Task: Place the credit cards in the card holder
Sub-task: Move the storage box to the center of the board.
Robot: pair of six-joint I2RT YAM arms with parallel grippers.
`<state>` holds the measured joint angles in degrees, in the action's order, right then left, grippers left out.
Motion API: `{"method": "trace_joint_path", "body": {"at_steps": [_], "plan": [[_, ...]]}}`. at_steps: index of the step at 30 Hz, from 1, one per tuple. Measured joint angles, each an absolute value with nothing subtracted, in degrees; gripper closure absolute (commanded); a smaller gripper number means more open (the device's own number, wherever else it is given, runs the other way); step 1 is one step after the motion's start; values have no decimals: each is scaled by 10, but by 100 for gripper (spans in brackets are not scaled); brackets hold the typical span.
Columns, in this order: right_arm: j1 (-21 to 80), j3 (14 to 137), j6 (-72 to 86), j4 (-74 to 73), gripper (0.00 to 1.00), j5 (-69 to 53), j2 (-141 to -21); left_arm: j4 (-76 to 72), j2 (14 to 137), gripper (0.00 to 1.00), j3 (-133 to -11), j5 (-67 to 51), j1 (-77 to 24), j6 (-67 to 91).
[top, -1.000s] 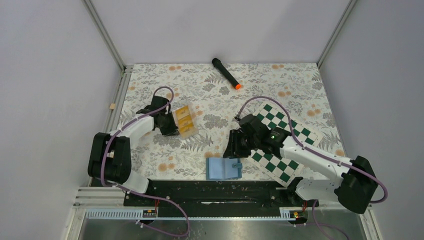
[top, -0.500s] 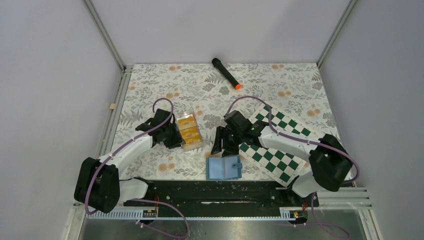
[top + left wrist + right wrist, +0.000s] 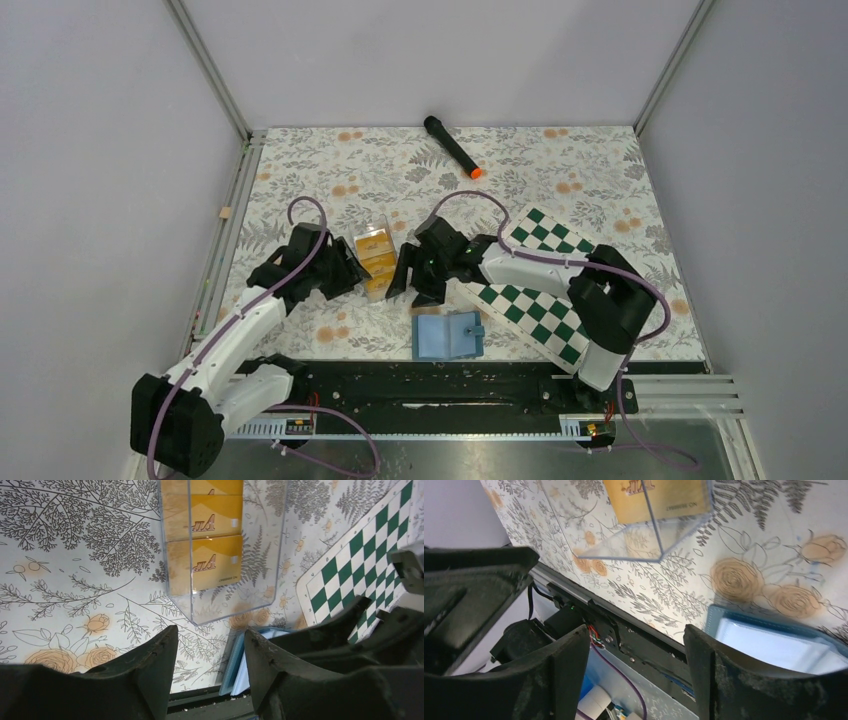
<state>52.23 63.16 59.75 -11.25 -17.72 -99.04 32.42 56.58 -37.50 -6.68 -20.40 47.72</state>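
Note:
Several orange-yellow credit cards (image 3: 373, 258) lie in a clear plastic tray (image 3: 383, 283) left of centre. The blue card holder (image 3: 447, 336) lies open near the front edge. My left gripper (image 3: 348, 276) is at the tray's left side, open, holding nothing. My right gripper (image 3: 408, 284) is at the tray's right side, also open and empty. In the left wrist view the credit cards (image 3: 202, 535) and tray (image 3: 260, 555) sit ahead of the left gripper (image 3: 210, 647), clear of its jaws. The right wrist view shows the cards (image 3: 659, 497), the card holder (image 3: 774, 642) and the right gripper (image 3: 636, 637).
A green-and-white chessboard (image 3: 545, 300) lies under my right arm, right of the card holder. A black microphone with an orange tip (image 3: 452, 147) rests at the back. The black base rail (image 3: 430, 385) runs along the front edge, just in front of the card holder.
The tray with the cards slid a little nearer. My left gripper opened and let go of it. My right gripper moved left from above the card holder to the tray, opening wider.

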Motion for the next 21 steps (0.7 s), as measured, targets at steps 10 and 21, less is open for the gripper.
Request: {"method": "trace_joint_path", "body": {"at_steps": [10, 21], "plan": [[527, 690, 656, -132, 28, -129, -1076, 381, 513, 47, -402, -66, -204, 449], [499, 691, 671, -103, 17, -136, -1086, 395, 496, 47, -386, -74, -204, 446]]}}
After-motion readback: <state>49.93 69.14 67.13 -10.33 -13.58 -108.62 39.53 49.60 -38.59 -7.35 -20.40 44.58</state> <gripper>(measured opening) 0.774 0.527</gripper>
